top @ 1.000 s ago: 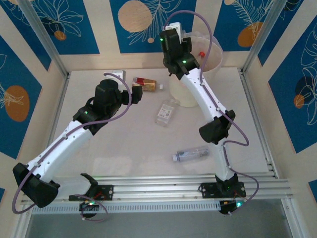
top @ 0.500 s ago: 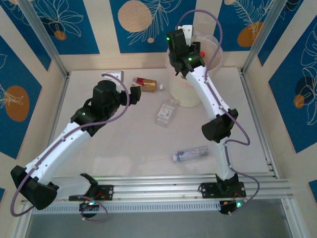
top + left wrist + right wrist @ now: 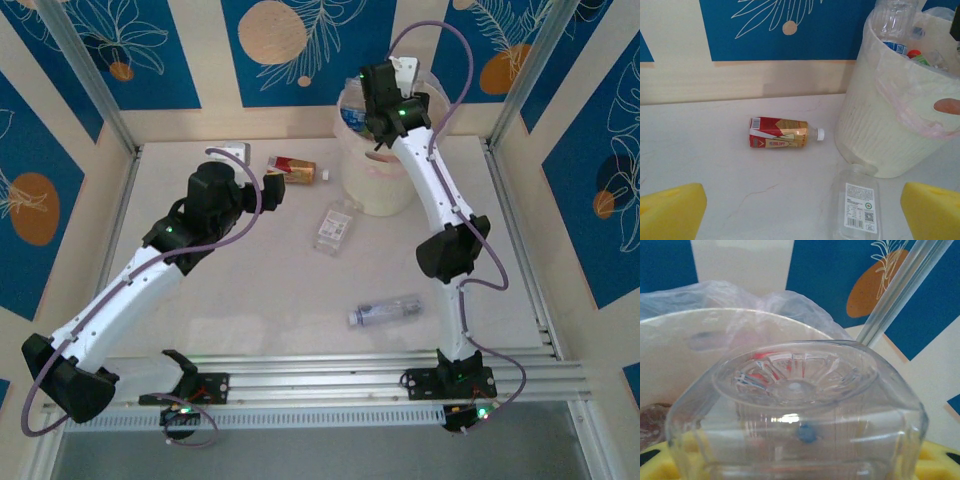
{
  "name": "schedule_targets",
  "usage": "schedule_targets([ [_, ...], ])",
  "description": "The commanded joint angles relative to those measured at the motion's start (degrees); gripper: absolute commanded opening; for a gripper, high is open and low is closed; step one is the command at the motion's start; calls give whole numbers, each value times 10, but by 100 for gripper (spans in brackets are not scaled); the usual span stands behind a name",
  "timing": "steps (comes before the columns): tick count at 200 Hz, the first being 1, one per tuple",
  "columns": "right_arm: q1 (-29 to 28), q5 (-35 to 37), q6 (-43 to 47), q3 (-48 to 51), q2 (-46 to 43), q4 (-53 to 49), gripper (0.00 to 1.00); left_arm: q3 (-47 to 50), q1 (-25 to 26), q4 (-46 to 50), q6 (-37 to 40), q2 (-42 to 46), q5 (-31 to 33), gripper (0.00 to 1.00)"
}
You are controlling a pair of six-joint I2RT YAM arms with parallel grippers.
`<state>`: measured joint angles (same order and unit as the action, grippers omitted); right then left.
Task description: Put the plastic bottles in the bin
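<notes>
The right pincer (image 3: 375,95) was closed partway on a clear bottle (image 3: 795,405), pinching its body between the yellow pads (image 3: 657,460) with the ribbed base turned toward the wrist. It was probably carried that way so the bottle could fall neck-first once let go. The bin (image 3: 385,185) stood directly under and beyond this pincer, its bag liner (image 3: 705,295) bunched over the rim, so the bottle looked set for release. The left pincer (image 3: 802,212) was spread wide and pinched nothing. It hung high over the counter (image 3: 715,165), apparently lining up on the next pick while the other arm was busy at the bin. A red-labelled bottle (image 3: 782,133) lay on its side ahead of this pincer, a little left of its centre line and well clear of both pads, its white cap pointing toward the bin. A white-labelled bottle (image 3: 857,205) lay nearer, just inside the right-hand pad and close to the foot of the bin, but not between the pads squarely. Caps and labels of other bottles showed inside the bin. A fourth bottle (image 3: 385,311) lay far back from both pincers, beside the right arm's lower link.
</notes>
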<state>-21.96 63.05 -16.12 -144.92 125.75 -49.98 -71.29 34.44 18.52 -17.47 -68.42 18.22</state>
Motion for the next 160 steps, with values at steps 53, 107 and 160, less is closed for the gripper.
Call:
schedule_targets([
  [53,23,-21,-10,6,-1,-7,94,0,-8,10,9,-4,-5,100],
  [107,19,-41,10,0,-14,-12,100,-7,-8,16,9,-15,-14,100],
  [160,-3,-87,28,-8,-38,-38,99,-13,-8,15,16,-38,-53,99],
])
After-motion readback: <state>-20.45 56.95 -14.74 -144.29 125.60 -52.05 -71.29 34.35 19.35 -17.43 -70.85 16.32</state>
